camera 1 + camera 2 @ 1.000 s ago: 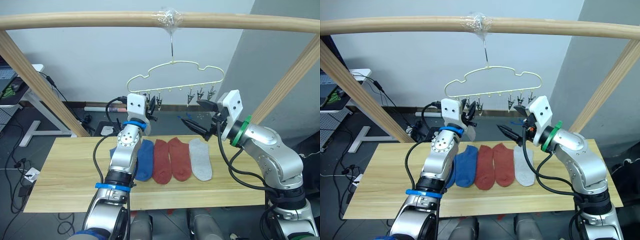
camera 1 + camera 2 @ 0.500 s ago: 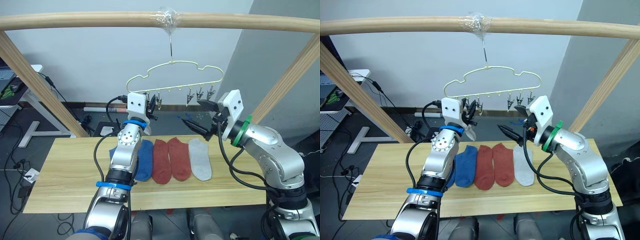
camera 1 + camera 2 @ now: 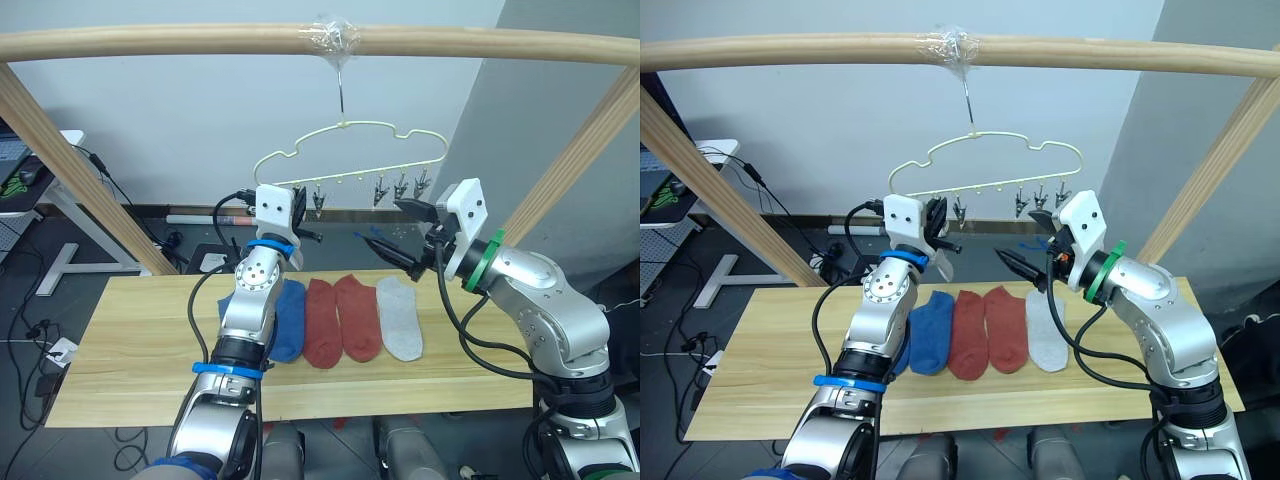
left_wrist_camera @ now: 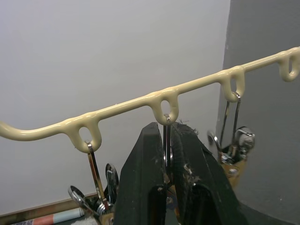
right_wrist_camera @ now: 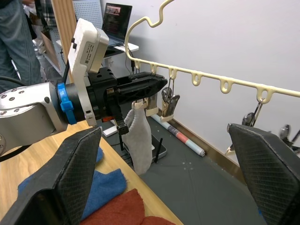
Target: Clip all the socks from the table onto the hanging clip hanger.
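On the long light wooden table (image 3: 130,350), two blue knit socks (image 3: 289,318), two rust-red socks (image 3: 340,320) and a light grey sock (image 3: 400,318) wait. Above, the right gripper (image 5: 164,178) gapes empty. The left gripper (image 3: 940,222) pinches a clip (image 4: 167,140) on the pale yellow-green wire hanger (image 3: 350,150), where a pale grey sock (image 5: 139,138) dangles, apparently clipped. Letting go roughly could swing the hanger and drop it; neighbouring clips crowd close, with open air right.

Two blue socks (image 3: 931,335), two rust-red socks (image 3: 988,330), two grey socks (image 3: 1045,332), one clip hanger (image 3: 985,160).
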Controlling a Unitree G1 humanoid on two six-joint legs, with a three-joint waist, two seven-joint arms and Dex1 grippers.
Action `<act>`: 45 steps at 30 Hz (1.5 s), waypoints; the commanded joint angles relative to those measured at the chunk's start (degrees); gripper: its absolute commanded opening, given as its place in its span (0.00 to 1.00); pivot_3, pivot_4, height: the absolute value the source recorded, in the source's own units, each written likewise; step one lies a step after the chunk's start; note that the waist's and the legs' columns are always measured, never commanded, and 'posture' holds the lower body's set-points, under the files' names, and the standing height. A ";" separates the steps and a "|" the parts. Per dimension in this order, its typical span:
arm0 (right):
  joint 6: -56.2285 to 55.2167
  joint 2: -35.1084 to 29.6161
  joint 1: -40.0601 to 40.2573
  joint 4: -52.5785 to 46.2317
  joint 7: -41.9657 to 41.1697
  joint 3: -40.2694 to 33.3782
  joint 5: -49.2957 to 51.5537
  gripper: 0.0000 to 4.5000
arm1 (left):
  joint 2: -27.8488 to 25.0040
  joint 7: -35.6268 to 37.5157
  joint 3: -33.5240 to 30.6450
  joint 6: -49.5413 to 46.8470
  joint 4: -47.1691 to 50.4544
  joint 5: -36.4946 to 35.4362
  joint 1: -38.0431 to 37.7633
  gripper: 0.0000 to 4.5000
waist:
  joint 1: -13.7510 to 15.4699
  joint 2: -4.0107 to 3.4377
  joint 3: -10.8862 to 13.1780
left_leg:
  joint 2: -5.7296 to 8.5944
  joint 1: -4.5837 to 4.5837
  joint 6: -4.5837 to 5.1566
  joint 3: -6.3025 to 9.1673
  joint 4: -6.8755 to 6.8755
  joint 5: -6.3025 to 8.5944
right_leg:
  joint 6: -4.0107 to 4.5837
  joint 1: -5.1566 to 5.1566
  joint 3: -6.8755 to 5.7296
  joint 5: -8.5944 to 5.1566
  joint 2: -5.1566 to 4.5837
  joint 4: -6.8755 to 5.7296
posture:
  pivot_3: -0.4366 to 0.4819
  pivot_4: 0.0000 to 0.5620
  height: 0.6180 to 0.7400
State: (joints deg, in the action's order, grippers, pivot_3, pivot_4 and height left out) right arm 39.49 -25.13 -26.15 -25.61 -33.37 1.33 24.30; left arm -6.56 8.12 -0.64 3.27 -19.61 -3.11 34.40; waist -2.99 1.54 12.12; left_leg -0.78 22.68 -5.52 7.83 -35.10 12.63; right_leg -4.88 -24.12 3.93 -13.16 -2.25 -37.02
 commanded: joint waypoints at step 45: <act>-32.23 -3.90 13.64 29.90 -7.82 9.74 -22.94 0.01 | -2.19 9.21 -12.65 -28.48 11.71 -23.25 -0.79 0.00 | -0.86 0.00 -0.14 | -0.01 -0.89 0.23 -0.09 0.01 -0.20 | -0.29 0.80 0.14 0.15 0.06 0.09 | 0.48 0.30 1.00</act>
State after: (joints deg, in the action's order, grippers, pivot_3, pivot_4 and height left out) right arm 7.50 -29.06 -11.64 11.90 -39.43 12.45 -1.32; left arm -8.83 17.07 -10.74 -20.66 -9.44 -21.54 33.31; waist -3.85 1.54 11.98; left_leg -0.80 21.79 -5.30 7.75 -35.09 12.44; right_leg -5.17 -23.33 4.07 -13.01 -2.19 -36.96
